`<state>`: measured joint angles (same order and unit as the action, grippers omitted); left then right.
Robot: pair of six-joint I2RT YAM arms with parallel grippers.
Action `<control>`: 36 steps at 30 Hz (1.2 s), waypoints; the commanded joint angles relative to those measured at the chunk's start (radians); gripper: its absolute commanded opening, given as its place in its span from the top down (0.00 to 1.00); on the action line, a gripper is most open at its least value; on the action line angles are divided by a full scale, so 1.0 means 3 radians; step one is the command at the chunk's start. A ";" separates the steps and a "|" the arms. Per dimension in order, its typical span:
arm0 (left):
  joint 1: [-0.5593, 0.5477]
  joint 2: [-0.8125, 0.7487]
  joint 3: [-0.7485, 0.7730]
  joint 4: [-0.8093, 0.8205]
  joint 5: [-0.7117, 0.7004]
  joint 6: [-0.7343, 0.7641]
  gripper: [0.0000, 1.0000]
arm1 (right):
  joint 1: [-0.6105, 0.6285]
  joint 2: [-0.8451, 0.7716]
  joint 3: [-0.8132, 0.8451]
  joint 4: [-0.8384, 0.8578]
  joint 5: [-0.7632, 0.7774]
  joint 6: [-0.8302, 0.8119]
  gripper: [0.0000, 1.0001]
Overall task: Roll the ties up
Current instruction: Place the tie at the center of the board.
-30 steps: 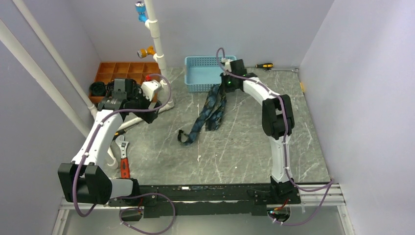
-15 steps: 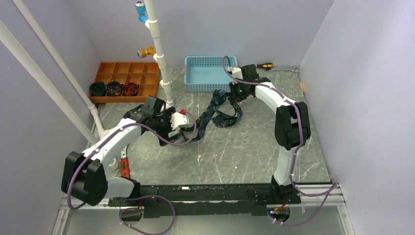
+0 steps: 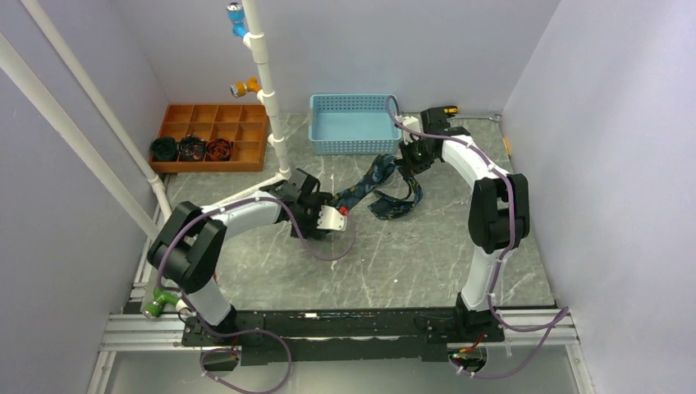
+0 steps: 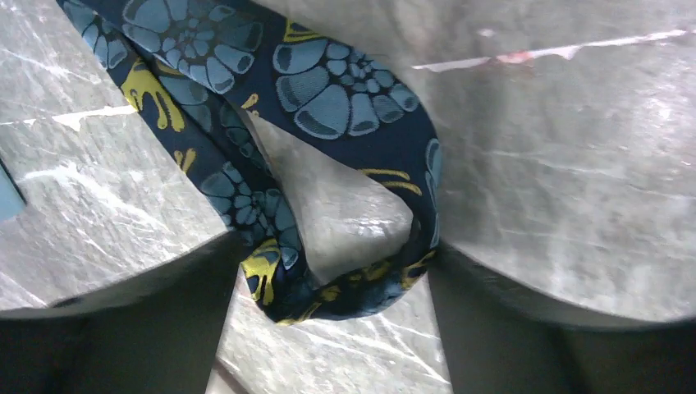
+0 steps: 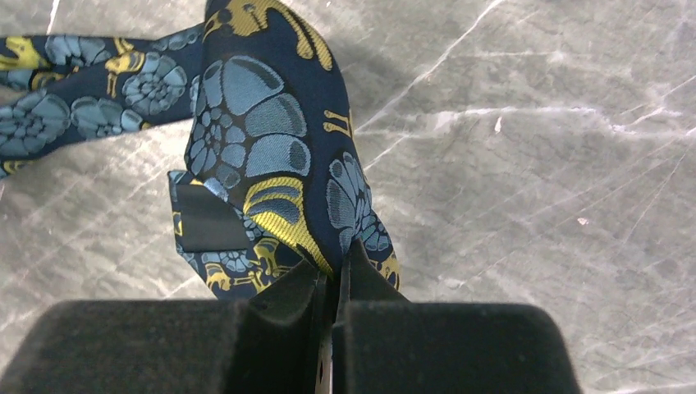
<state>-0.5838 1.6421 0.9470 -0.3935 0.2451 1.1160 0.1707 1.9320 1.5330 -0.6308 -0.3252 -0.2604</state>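
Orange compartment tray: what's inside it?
In the orange tray, three dark round bundles sit in the near row's left compartments; too small to identify. The rest look bare. The white pipe stands by its right edge.

- tie (image 4: 328, 90): woven cloth, fine ribbed weave, slight silky sheen on the blue and yellow-gold motifs
- black patch (image 5: 201, 217) on the tie's back: matt cloth
- bench (image 5: 533, 123): grey marble-look top with white veins, smooth, low gloss
- my right jaws: black, matt, soft foam-like faces
- my left jaws: grey and blurred up close, material unclear
- basket (image 3: 353, 123): light blue plastic, perforated walls
- compartment tray (image 3: 215, 123): orange-brown, matt; plastic or wood, can't tell
- pipes (image 3: 267, 82): white plastic, smooth
- my arm shells (image 3: 238, 215): white glossy plastic, black matt joints
- cables (image 3: 332, 246): purple sheath, matt
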 commanded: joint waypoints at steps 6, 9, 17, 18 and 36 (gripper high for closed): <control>-0.0388 -0.0088 0.0691 -0.1573 0.0254 0.0216 1.00 | -0.0202 -0.0602 0.0180 -0.1198 -0.0045 -0.1046 1.00; -0.0528 -0.0552 0.0945 -0.2142 0.0948 0.0127 1.00 | -0.0299 -0.0983 -0.0089 -0.1547 0.0012 -0.1534 1.00; 0.0396 -0.0340 0.1967 -0.3004 0.2244 -0.0491 1.00 | -0.0285 -0.0665 0.0014 -0.2048 -0.0386 -0.2023 1.00; 0.0577 -0.0163 0.2098 -0.3068 0.2348 -0.0541 1.00 | -0.0243 -0.0396 0.0204 -0.2153 -0.0461 -0.2011 0.97; 0.1560 0.0049 0.1410 -0.1676 0.1190 -0.1546 0.21 | -0.0204 -0.0483 -0.0245 -0.1699 0.0330 -0.1437 0.29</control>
<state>-0.0921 1.8179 1.4414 -1.0256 0.6907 0.5880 0.1036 1.9087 1.5532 -1.2121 -0.3122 -0.7376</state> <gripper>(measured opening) 0.686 0.710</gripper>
